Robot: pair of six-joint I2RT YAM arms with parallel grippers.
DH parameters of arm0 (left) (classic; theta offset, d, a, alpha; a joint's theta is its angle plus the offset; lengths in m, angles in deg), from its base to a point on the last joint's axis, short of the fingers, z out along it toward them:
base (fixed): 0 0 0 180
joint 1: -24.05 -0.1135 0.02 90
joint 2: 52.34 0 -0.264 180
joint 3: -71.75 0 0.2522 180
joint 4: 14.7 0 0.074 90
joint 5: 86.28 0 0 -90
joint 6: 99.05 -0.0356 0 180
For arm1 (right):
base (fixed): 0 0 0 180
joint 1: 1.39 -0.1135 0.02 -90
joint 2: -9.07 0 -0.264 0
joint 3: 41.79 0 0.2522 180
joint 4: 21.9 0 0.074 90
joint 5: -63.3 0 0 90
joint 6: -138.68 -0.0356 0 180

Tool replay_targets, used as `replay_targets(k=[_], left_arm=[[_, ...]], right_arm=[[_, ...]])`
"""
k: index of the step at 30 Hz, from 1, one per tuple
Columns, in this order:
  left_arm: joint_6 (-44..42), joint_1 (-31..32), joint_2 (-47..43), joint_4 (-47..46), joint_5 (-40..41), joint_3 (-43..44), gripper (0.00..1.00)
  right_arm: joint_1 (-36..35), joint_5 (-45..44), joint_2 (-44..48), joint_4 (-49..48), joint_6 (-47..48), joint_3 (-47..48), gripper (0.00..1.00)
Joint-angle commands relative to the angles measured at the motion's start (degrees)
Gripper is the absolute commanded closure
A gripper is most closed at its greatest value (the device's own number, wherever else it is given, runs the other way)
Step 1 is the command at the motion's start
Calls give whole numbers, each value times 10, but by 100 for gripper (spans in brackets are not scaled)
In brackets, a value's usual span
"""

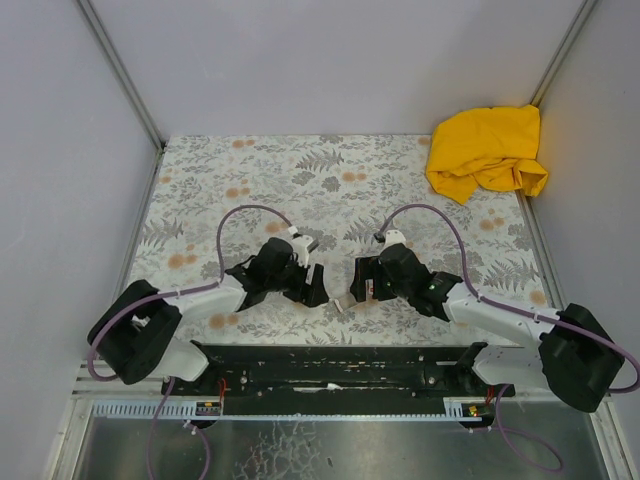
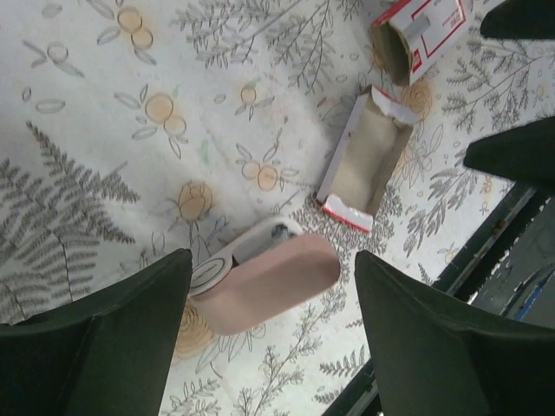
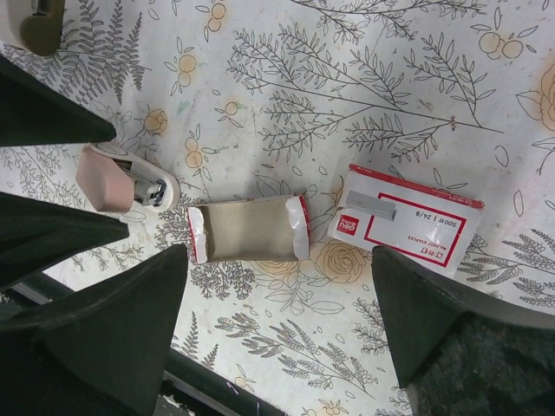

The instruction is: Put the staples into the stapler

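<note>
Pink stapler (image 2: 260,282) is lying, not yet gripped, between the spread fingers of the left gripper (image 2: 273,260). The right gripper (image 3: 279,260) is hovering, spread, over the box tray (image 3: 247,228). Likely next: closing squarely on the stapler.

A short silvery metal strip of staples (image 3: 371,204) lay flat atop a small white box with red print (image 3: 416,232), near one corner. The mini pale-pink plastic stapler (image 3: 121,178), silver metal showing at one end, rested on the floral-print surface (image 3: 347,78), apart from the staples, an empty open cardboard tray (image 3: 247,230) between them.
</note>
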Motion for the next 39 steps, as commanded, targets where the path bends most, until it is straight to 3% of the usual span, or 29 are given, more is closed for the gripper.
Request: replay_targets(k=[1, 8, 23, 27, 32, 39], left_arm=[[22, -3, -38, -16, -17, -38, 26], [34, 2, -86, -42, -22, -83, 26], [-44, 79, -91, -10, 159, -53, 31], [-63, 91, -68, -11, 164, -39, 31], [-68, 106, -38, -5, 163, -25, 50], [-37, 130, -20, 29, 210, -8, 49]], right_arm=[[3, -18, 20, 5, -6, -2, 7], [3, -16, 23, 4, -8, -2, 6], [3, -6, 24, 0, -14, -1, 6], [3, -3, 20, -2, -14, -1, 6], [3, -5, 21, -1, -16, -2, 6], [3, -7, 29, 2, -15, -1, 6]])
